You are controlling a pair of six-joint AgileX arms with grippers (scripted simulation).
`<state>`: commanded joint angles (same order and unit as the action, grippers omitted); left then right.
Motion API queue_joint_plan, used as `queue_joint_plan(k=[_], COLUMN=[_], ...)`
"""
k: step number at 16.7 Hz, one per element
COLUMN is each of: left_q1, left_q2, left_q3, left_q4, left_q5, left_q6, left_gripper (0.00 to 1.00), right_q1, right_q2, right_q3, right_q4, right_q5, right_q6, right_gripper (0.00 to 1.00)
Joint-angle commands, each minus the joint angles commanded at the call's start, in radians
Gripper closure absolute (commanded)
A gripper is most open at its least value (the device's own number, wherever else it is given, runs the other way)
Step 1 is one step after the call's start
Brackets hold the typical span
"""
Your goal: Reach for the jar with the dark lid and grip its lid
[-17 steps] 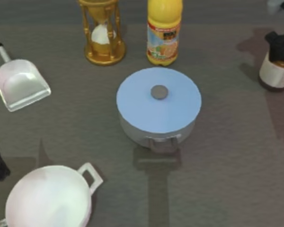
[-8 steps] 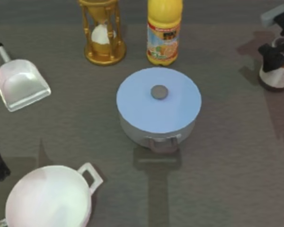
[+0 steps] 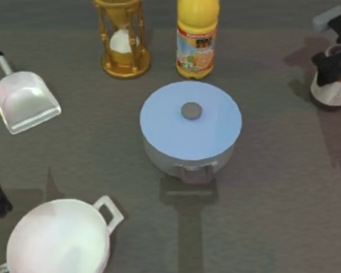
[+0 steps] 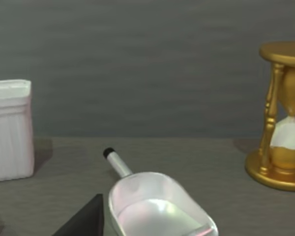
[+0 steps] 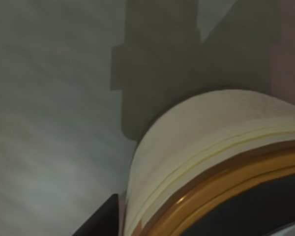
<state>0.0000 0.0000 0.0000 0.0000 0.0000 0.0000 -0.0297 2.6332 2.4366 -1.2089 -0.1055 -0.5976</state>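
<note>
Hovering at the tabletop's (image 3: 273, 187) far right edge, the right end effector (image 3: 333, 57) is straddling the dark round lid (image 3: 336, 52) of the squat white-labelled glass jar (image 3: 329, 91). Whether its fingers are clamping the lid cannot be told. The left arm is sitting parked at the left edge.

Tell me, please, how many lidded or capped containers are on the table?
3: the juice bottle at the top centre, the pot in the middle, the jar at the right edge. Others may lie outside the view.

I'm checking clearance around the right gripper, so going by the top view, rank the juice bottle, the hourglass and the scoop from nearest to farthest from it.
From the right gripper, at the jar on the right edge:
1. Juice bottle, back centre.
2. Hourglass, back, left of the bottle.
3. Scoop, far left.
</note>
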Motion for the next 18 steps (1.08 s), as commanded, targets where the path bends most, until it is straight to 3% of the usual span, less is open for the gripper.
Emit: queue_joint_plan(k=[5,18], left_q1=[0.000,0.000], left_q2=[0.000,0.000], left_q3=[0.000,0.000], left_q4=[0.000,0.000], left_q5=[0.000,0.000], left_q6=[0.000,0.000], left_gripper=[0.00,0.00], right_q1=[0.000,-0.002], right_q2=[0.000,-0.075], right_q3=[0.000,-0.072], right_q4=[0.000,0.003], right_q5=[0.000,-0.002], right_q6=[0.000,0.002], right_gripper=[0.98,1.00])
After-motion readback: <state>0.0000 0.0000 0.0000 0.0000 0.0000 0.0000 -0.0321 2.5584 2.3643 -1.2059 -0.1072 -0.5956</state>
